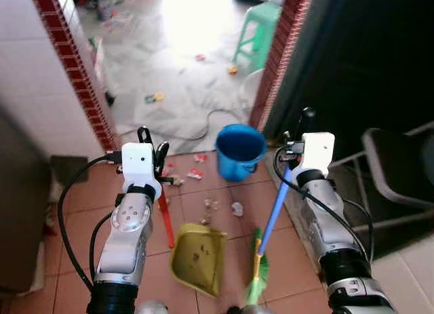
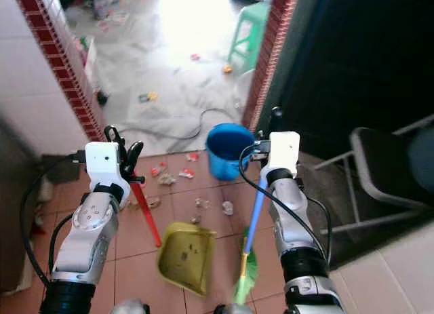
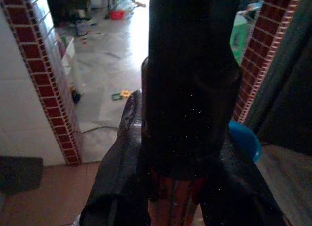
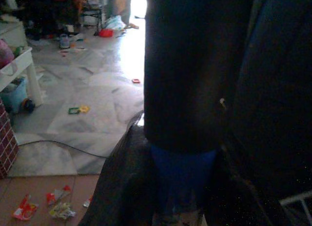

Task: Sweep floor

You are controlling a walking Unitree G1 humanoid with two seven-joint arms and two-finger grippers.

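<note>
My left gripper (image 1: 152,149) is shut on the red handle (image 1: 166,219) of a yellow-green dustpan (image 1: 199,257), which rests on the tiled floor between my arms. In my right gripper (image 1: 298,132), shut, is the blue handle (image 1: 275,209) of a broom whose green bristles (image 1: 257,277) touch the floor beside the pan. Scraps of litter (image 1: 198,173) lie ahead of the pan, with more litter (image 1: 237,208) nearer the broom. In the left wrist view the red handle (image 3: 170,199) sits between the dark fingers (image 3: 119,177). The right wrist view has the blue handle (image 4: 181,174) clamped the same way.
A blue bucket (image 1: 239,151) stands just ahead by the doorway. Brick-edged door posts (image 1: 85,76) frame a littered grey floor beyond, with a cable (image 1: 203,127) and a green stool (image 1: 258,30). A dark chair (image 1: 397,175) stands on my right.
</note>
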